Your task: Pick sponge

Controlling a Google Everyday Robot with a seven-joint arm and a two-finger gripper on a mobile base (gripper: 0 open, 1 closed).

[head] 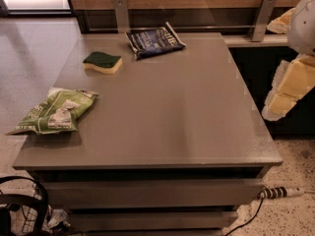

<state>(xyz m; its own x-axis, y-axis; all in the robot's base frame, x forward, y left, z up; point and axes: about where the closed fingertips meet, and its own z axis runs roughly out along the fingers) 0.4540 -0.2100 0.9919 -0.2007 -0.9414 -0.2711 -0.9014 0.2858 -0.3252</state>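
Camera view.
- Grey-brown rectangular laminate table on speckled floor.
- Crinkled green-and-white snack bag at 8 o'clock.
- Dark blue foil packet at 12.
- Green-topped, pale yellow foam sponge, flat at 10 o'clock.
- Pale-yellow-padded gripper at 3 o'clock, off the table's edge, spread wide, holding nothing. The sponge is well apart from it, toward its 9 o'clock.
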